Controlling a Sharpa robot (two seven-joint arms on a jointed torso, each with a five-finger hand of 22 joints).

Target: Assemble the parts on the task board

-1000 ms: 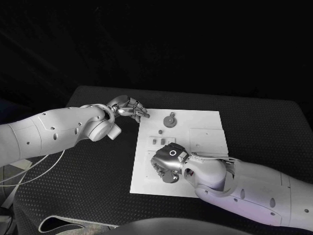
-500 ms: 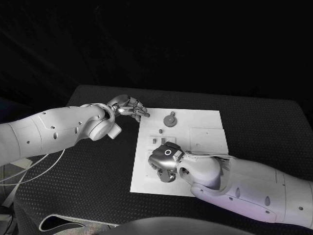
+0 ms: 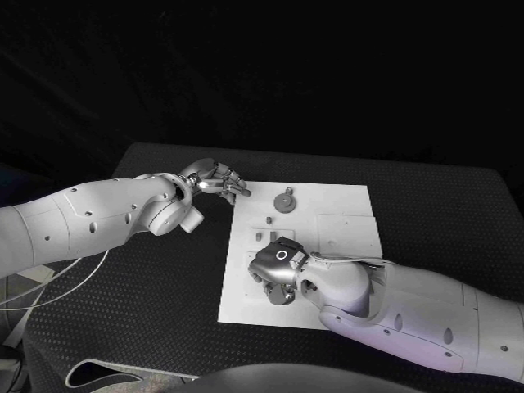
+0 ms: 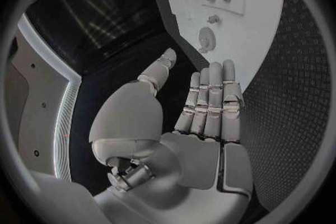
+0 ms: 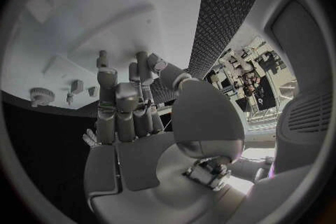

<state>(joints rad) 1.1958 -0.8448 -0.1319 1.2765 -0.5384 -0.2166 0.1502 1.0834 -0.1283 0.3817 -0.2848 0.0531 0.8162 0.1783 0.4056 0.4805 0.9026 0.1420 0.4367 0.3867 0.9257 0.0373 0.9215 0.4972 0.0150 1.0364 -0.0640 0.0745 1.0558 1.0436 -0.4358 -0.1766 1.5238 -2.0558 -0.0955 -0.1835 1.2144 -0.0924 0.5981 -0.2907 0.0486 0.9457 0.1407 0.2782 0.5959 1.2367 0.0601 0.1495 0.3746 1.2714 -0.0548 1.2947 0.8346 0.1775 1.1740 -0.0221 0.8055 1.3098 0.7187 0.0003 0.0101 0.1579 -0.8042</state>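
Task board [image 3: 333, 237], a flat white rectangular plate, lies in the middle of the black textured table [image 3: 451, 213]. Near its far edge sits a round grey part with a small tab [image 3: 286, 201], also visible from the left wrist [image 4: 206, 38], and two small upright grey pieces [image 3: 264, 237] stand near the board's left side, just beyond the right robot hand. The silver left robot hand [image 3: 216, 179] hovers over the table just off the board's far left corner, released, its fingers [image 4: 210, 95] stretched out and holding nothing. The silver right robot hand [image 3: 277, 272] is over the near left part of the board, palm down, fingers [image 5: 126, 106] partly curled; whether it is grasping a part cannot be told
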